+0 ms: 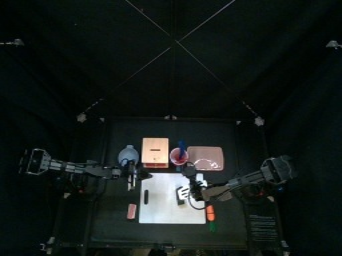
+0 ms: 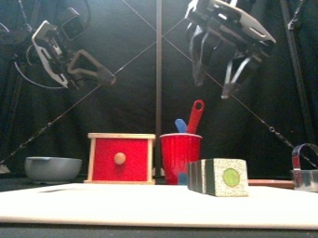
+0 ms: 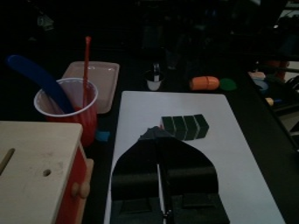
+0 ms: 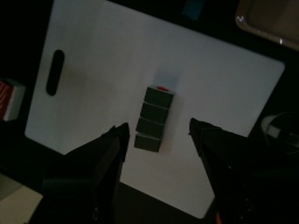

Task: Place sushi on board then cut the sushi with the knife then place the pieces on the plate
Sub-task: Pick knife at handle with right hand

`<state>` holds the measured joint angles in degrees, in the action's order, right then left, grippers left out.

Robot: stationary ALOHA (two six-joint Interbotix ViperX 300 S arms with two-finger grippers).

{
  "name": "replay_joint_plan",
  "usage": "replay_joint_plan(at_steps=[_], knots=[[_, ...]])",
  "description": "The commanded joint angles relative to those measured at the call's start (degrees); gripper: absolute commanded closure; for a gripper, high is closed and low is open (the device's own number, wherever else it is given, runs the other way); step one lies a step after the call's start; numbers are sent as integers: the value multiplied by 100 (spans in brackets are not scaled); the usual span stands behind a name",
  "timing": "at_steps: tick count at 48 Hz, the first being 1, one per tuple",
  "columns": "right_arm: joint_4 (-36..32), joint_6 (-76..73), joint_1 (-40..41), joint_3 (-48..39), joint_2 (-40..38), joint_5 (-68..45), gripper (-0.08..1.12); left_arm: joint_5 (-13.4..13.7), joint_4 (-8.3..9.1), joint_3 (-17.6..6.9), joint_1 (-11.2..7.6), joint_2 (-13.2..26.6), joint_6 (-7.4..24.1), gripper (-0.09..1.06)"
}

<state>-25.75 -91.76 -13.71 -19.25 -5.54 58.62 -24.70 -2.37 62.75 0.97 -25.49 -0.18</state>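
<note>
White board (image 4: 117, 61) bears the sushi roll (image 4: 152, 118) (uncut) under spread right gripper (image 4: 156, 128); left gripper (image 3: 153, 134) closed.

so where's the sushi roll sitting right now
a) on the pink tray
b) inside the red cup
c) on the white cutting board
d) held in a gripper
C: the sushi roll lies flat on the white cutting board, with nothing gripping it.

This is a robot lab booth. Black curtains (image 1: 80, 60) close in a small table (image 1: 114, 232). Two robot arms (image 1: 74, 168) hang over toy sushi (image 2: 218, 177).
</note>
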Motion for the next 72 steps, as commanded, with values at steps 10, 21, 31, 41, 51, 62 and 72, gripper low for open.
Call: replay_joint_plan(at_steps=[10, 21, 31, 41, 51, 62, 72], knots=[[193, 2399, 861, 114, -1345, 0, 15, -26, -9, -62, 18, -44, -9, 98], [976, 5010, 1934, 325, -1591, 9, 15, -26, -9, -62, 26, -44, 0, 98], [1775, 6996, 2654, 624, -1371, 26, 15, -26, -18, -79, 70, -44, -9, 98], [2355, 8464, 3015, 940, -914, 378, 15, -26, -211, -88, 149, -44, 0, 98], [2373, 9439, 3094, 1380, -290, 1002, 15, -26, -413, -79, 229, -44, 9, 98], [2364, 9888, 3015, 1705, 202, 1195, 15, -26, -527, -79, 229, -35, 9, 98], [2347, 10081, 2927, 1978, 729, 1424, 15, -26, -527, -62, 229, -44, 9, 98]])
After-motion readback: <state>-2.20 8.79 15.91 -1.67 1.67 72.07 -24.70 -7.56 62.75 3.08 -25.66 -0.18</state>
